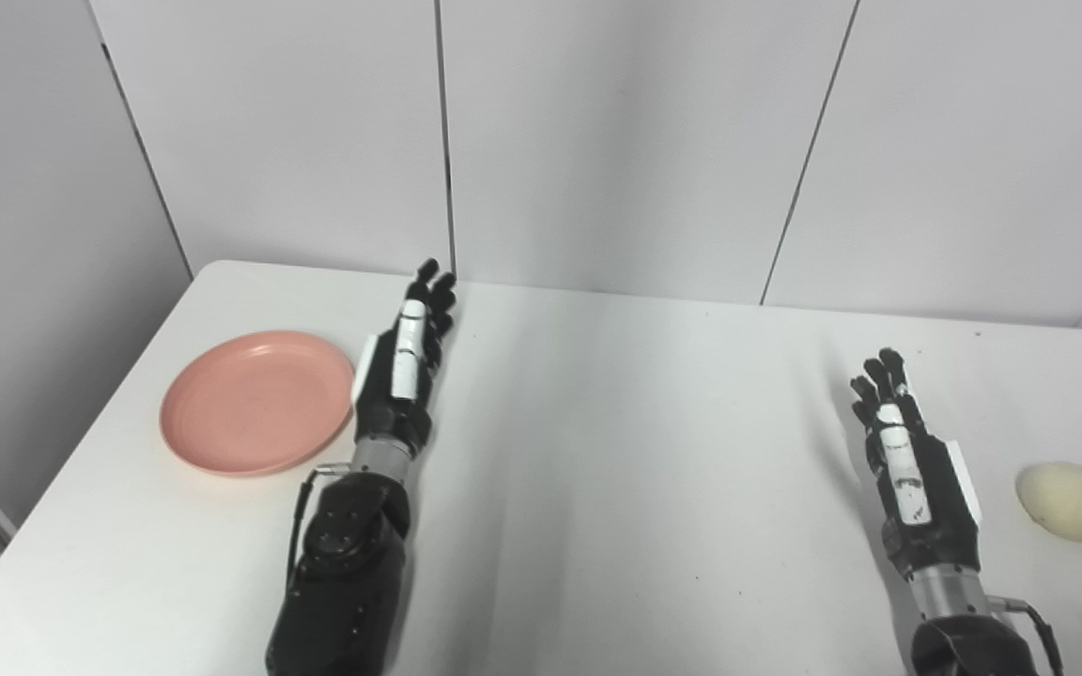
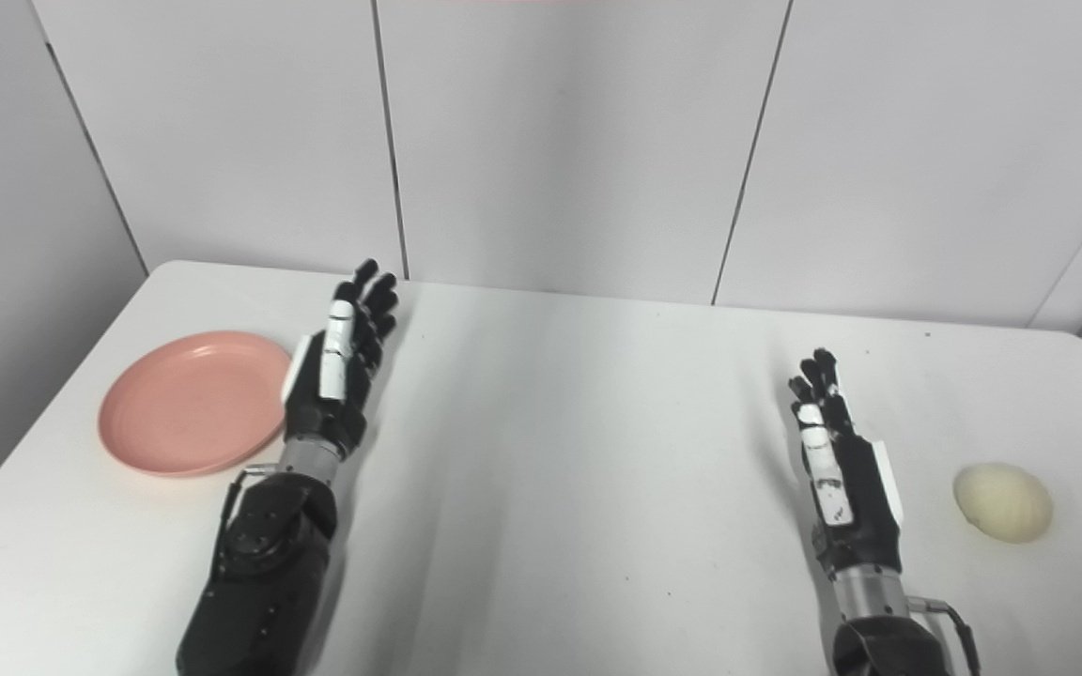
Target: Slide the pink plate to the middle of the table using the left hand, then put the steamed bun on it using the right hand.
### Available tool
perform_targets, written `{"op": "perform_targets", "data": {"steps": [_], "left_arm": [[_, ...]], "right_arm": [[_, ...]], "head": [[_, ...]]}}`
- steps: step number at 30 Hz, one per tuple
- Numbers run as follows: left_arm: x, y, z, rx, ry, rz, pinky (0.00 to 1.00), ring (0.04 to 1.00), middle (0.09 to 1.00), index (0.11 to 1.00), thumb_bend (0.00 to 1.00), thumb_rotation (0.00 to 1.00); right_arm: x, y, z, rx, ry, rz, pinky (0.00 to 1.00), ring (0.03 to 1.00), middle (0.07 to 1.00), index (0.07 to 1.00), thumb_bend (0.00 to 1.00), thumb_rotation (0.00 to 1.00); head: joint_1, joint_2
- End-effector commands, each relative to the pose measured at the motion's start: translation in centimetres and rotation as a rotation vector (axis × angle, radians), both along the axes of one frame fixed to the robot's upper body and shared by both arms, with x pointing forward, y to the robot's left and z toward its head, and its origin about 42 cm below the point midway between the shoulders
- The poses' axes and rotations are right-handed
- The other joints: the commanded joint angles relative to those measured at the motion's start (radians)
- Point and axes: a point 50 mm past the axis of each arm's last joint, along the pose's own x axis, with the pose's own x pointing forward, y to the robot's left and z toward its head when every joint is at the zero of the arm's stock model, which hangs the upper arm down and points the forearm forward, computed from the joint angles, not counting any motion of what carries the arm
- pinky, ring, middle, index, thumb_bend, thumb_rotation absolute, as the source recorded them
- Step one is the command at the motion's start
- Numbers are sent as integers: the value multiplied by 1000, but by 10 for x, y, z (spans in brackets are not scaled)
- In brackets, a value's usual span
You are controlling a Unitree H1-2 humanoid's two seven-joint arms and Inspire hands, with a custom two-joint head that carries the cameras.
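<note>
The pink plate [image 1: 257,401] lies flat on the left part of the white table [image 1: 616,451]. My left hand [image 1: 407,361] stands just right of the plate's rim, fingers stretched forward and apart, open and holding nothing; whether it touches the rim I cannot tell. The pale yellow steamed bun [image 1: 1068,500] sits near the table's right edge. To the bun's left, with a gap between them, my right hand [image 1: 907,451] is also open, fingers pointing away from me.
Grey wall panels [image 1: 597,141] rise right behind the table's far edge. The table's left edge runs close to the plate, and its right edge close to the bun [image 2: 1003,502].
</note>
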Motion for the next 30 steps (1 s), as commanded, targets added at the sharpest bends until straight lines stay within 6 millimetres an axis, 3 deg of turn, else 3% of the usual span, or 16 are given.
{"op": "perform_targets", "data": {"steps": [1,11,14,18,30], "left_arm": [[10,4,36,-19,-110,28,969,918,893,873,691,1000],[19,54,59,-3,-129,221,829,785,775,768,719,1000],[19,66,63,-5,-124,253,801,763,756,748,703,1000],[19,89,68,-8,-115,303,760,744,740,734,695,1000],[19,160,65,74,-64,416,721,721,718,721,752,1000]], "right_arm": [[-10,-7,-16,4,17,-10,1000,980,989,1000,567,881],[-12,-12,-13,-6,28,-8,1000,996,996,1000,566,903],[-13,-14,-14,42,37,0,1000,1000,1000,1000,585,801],[-16,-15,-13,57,25,2,1000,998,989,1000,560,780],[-17,-13,-9,54,20,4,1000,1000,998,1000,515,794]], "head": [[9,-2],[66,-26],[73,-28],[79,-31],[86,-33]]}}
